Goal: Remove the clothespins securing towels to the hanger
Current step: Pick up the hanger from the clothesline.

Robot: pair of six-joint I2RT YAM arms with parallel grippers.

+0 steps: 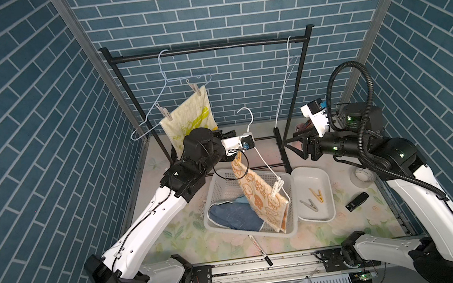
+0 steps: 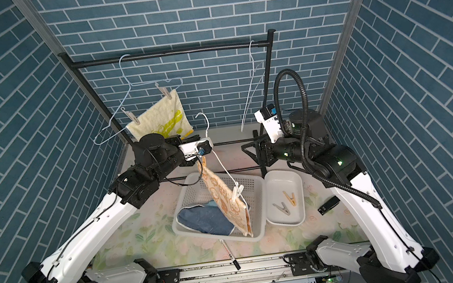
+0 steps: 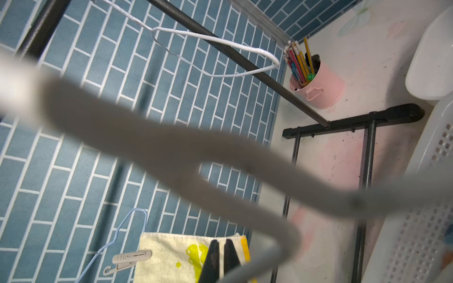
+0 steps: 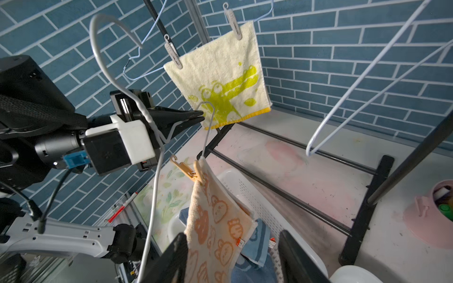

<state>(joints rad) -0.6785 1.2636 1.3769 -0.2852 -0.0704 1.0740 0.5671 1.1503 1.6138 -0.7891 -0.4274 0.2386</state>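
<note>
My left gripper [image 1: 226, 133] [image 4: 198, 116] is shut on the neck of a white wire hanger [image 1: 263, 161]. An orange-cream towel [image 1: 259, 200] [image 4: 215, 220] hangs from that hanger over the basket, pinned by a tan clothespin [image 4: 190, 171] at its upper corner and a white clothespin [image 1: 276, 187] lower down. A pale yellow towel [image 1: 187, 117] hangs on a blue hanger [image 1: 164, 79] by two grey clothespins [image 1: 163, 113] [image 1: 194, 88]. My right gripper [image 1: 293, 145] [image 4: 232, 259] stands open to the right of the orange towel, gripping nothing. In the left wrist view the left gripper [image 3: 221, 245] shows closed fingertips.
A white basket [image 1: 216, 184] holds a blue towel [image 1: 234, 214]. Beside it a white tray [image 1: 309, 177] holds two loose clothespins [image 1: 313, 199]. An empty white hanger [image 1: 286, 87] hangs on the black rack [image 1: 208, 49]. A pink pencil cup [image 3: 316, 85] stands behind; a marker pen [image 1: 259, 250] lies in front.
</note>
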